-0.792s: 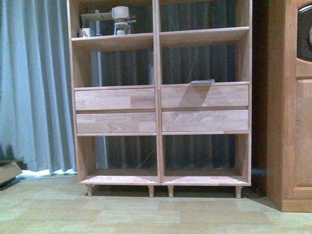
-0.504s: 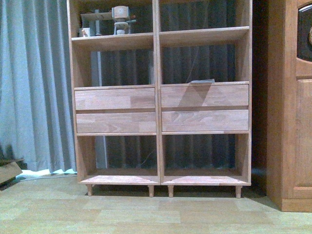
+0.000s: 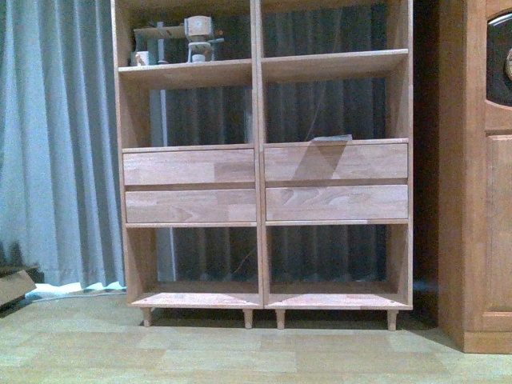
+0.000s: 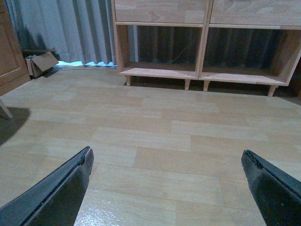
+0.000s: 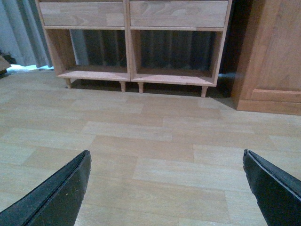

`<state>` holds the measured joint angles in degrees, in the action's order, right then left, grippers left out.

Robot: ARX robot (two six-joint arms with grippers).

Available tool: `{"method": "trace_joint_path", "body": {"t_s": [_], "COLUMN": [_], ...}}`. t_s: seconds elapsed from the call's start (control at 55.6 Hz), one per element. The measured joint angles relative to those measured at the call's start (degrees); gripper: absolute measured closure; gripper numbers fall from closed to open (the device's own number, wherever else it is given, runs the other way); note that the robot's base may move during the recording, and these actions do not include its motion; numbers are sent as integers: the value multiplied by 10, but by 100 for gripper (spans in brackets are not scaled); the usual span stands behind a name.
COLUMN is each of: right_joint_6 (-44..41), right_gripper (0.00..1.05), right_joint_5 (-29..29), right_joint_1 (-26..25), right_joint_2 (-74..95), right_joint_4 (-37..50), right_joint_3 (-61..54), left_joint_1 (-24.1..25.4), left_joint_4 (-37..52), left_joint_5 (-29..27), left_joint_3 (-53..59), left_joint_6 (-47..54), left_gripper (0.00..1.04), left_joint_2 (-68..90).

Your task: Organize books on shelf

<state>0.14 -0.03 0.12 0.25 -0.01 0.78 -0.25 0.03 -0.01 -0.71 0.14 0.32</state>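
1. Shelf [image 3: 260, 184]: fills the centre of the front view. It has two columns, four drawer fronts across the middle, open compartments above and below, and short legs.
2. Curtain [image 3: 56, 144] at frame left. Darker cabinet [image 3: 480, 176] at the right edge, just beside the shelf; judged to limit side access to the right column.
3. Floor [image 3: 240, 352]: bare planks, with no obstacle seen before the shelf.
4. Left claw [image 4: 167, 154] and right claw [image 5: 166, 155]: both are spread wide with nothing between the fingers, low over the floor and well apart from the shelf.
5. Cardboard box [image 3: 12, 284]: lower left corner by the curtain, off the approach line.
6. Wooden gadget [image 3: 200, 34] and small cup [image 3: 140, 58]: upper left compartment; judged easy to knock.
7. Thin grey item [image 3: 332, 138]: lies flat on the ledge above the right drawers, centre right. It is possibly a thin book, but too small to confirm.
   - If it is a book, it is judged light and somewhat flexible, with little edge to pinch. Best taken at its front edge.
   - No thicker volume is in view.
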Motion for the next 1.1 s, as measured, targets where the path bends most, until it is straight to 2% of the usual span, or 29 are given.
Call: {"method": "trace_joint_path", "body": {"t_s": [1.098], "right_joint_6": [0], "right_gripper": [7], "right_joint_5": [0], "right_joint_1": [0], "right_joint_2": [0], "right_joint_4": [0], "right_joint_3": [0], "left_joint_1": [0], "left_joint_4": [0], "left_joint_5": [0], "left_joint_3": [0], "left_joint_6": [0], "left_gripper": [7], "left_joint_2": [0]}}
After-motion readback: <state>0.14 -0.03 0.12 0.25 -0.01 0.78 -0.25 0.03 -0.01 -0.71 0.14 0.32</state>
